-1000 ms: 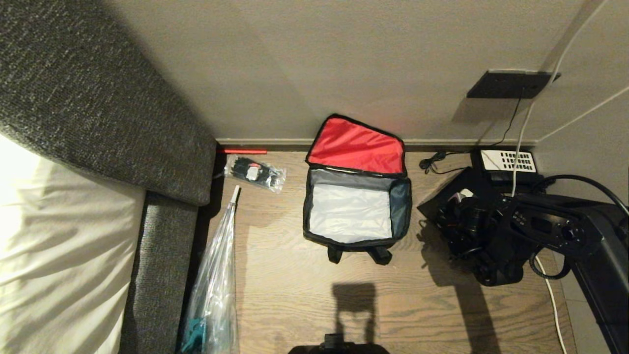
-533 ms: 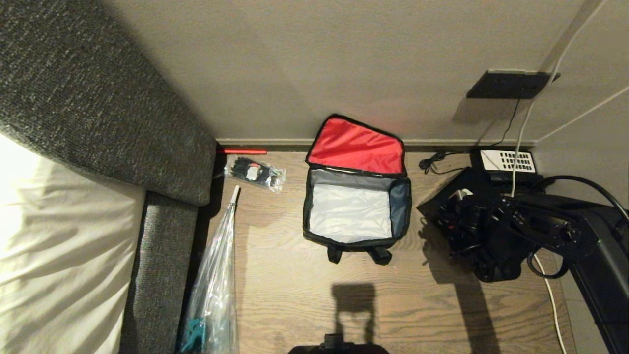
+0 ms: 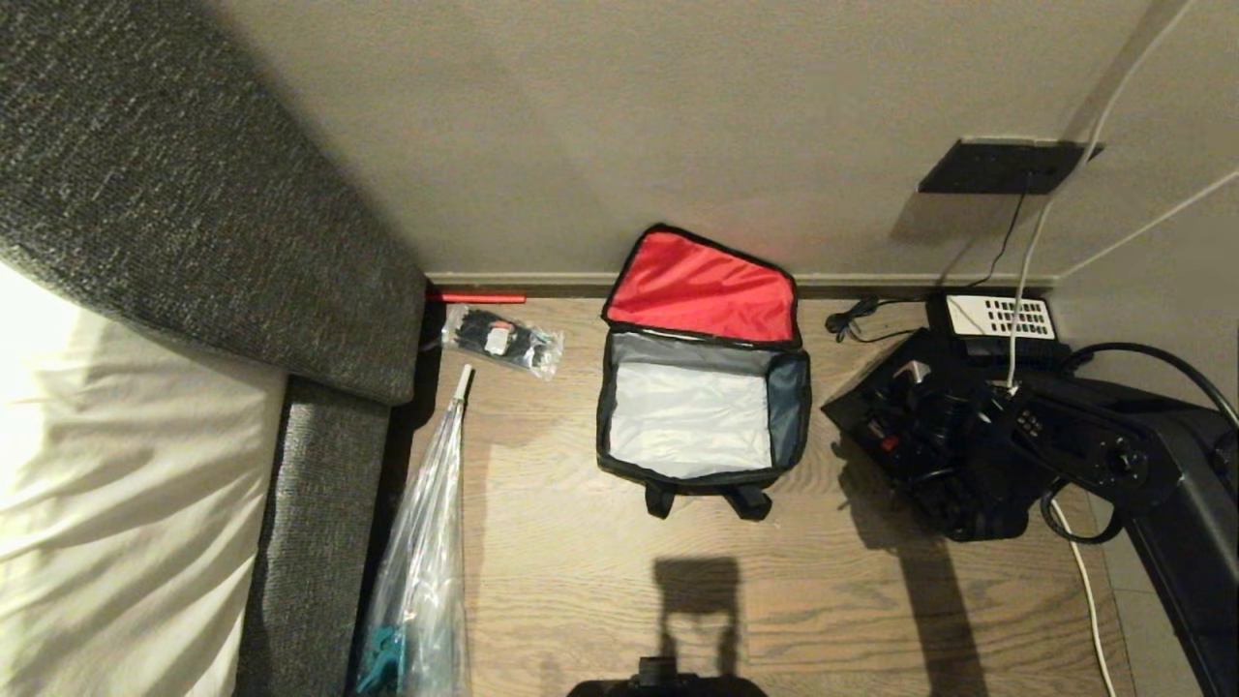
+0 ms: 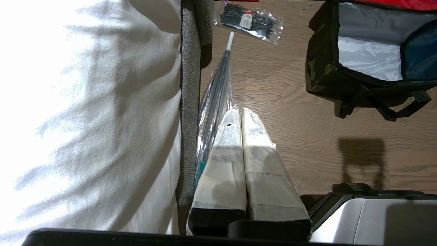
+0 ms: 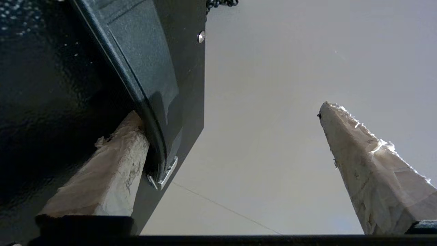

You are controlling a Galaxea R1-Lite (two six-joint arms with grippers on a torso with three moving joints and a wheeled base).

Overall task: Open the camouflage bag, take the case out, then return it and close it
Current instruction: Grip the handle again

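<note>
The camouflage bag stands open on the wood floor, its red-lined lid leaning on the wall; only silver lining shows inside. Its camouflage side shows in the left wrist view. The glossy black case lies on the floor to the bag's right. My right gripper sits over it, open. In the right wrist view one finger is tucked under the case's handle, the other finger stands far off in free air. My left gripper is shut and empty, parked by the sofa.
A black telephone with a white keypad stands by the wall behind the case, with cables around it. A clear packet of black items and a plastic-wrapped umbrella lie left of the bag beside the grey sofa.
My right gripper has shifted a little toward the wall over the case, still open. The bag and the left arm have not moved.
</note>
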